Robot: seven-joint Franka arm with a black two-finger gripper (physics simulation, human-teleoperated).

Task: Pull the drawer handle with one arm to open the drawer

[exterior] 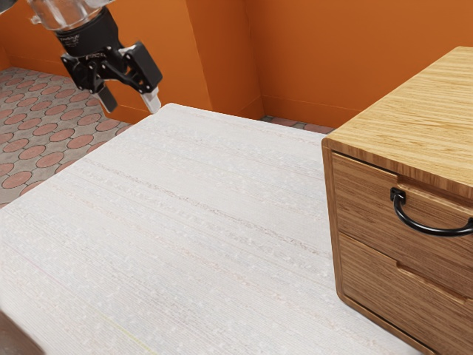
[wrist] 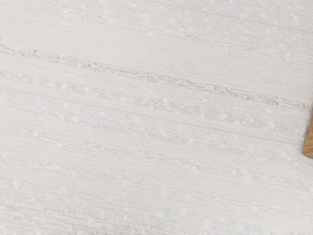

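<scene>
A wooden drawer cabinet (exterior: 414, 192) stands on the white table (exterior: 192, 222) at the exterior view's right. Its upper drawer (exterior: 369, 200) carries a black curved handle (exterior: 429, 220) and looks pushed in; a lower drawer (exterior: 392, 285) sits beneath it. My black gripper (exterior: 130, 100) hangs high at the upper left, above the table's far corner and far from the cabinet, open with nothing between its fingers. In the wrist view a small corner of the cabinet (wrist: 309, 142) shows against the white tabletop (wrist: 146, 127).
Orange walls (exterior: 310, 52) close the room behind the table. A patterned tiled floor (exterior: 44, 118) lies beyond the table's far left edge. A broad stretch of tabletop lies between my gripper and the cabinet.
</scene>
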